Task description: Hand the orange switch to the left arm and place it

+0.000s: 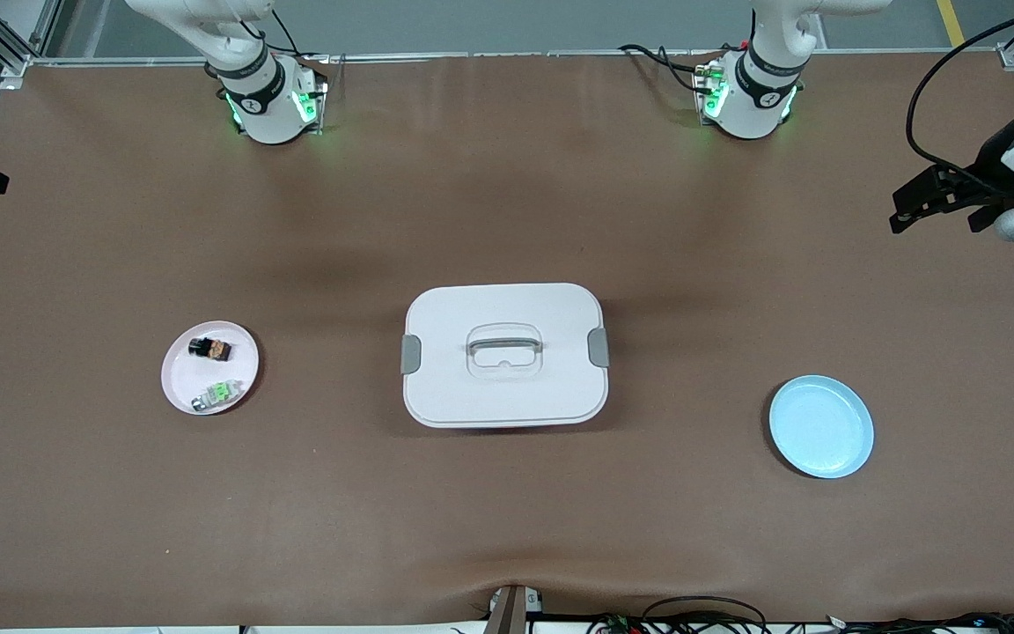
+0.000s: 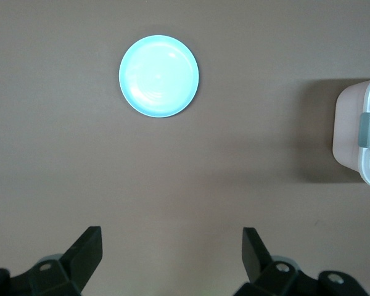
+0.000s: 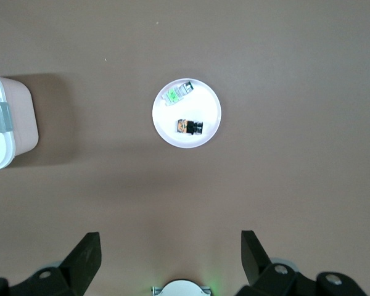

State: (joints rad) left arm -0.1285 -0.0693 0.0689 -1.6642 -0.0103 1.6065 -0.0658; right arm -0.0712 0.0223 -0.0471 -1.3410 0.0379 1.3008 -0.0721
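Note:
The orange switch [image 1: 210,349], black with an orange-brown end, lies on a round pink plate [image 1: 174,370] toward the right arm's end of the table. It also shows in the right wrist view [image 3: 190,127]. The white box [image 1: 507,387] with grey latches stands shut at the table's middle. My right gripper [image 3: 170,234] is open and empty, high over the table by its own base. My left gripper [image 2: 171,231] is open and empty, high over bare table, with the blue plate [image 2: 159,75] in its view. Both grippers show in the front view.
A small green-and-silver component [image 1: 218,394] lies on the pink plate, nearer to the front camera than the switch. An empty blue plate [image 1: 821,426] sits toward the left arm's end. My left gripper [image 1: 982,189] juts in at that end's edge.

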